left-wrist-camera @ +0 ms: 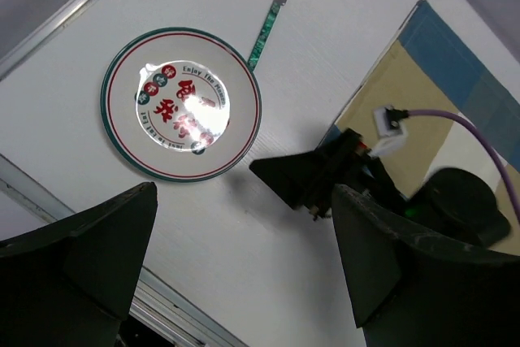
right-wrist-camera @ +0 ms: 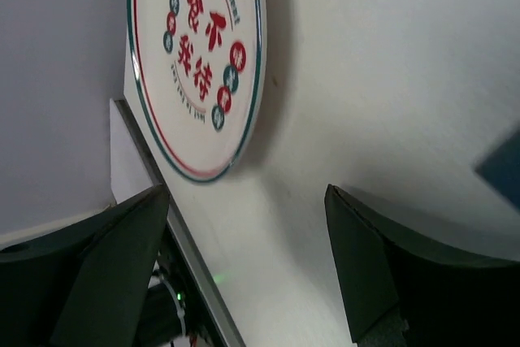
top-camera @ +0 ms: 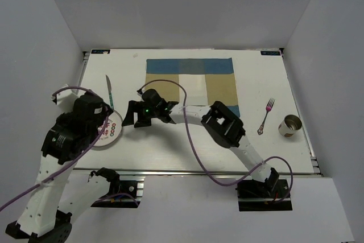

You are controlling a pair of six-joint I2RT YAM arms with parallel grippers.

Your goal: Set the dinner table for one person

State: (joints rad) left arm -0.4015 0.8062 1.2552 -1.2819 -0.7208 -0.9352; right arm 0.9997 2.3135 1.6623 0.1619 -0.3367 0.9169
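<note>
Left claw (left-wrist-camera: 244, 193): hovering with fingers spread, gripping nothing; plate (left-wrist-camera: 180, 103) lying just ahead.
Right claw (right-wrist-camera: 246, 193): pointing at the plate rim, fingers parted, empty.
Dinner table (top-camera: 256, 78): lying flat beneath both claws, its long axis running side to side across them.
Handling: judged rigid, heavy and slick; offering no grasp point and serving as the support surface only.
</note>
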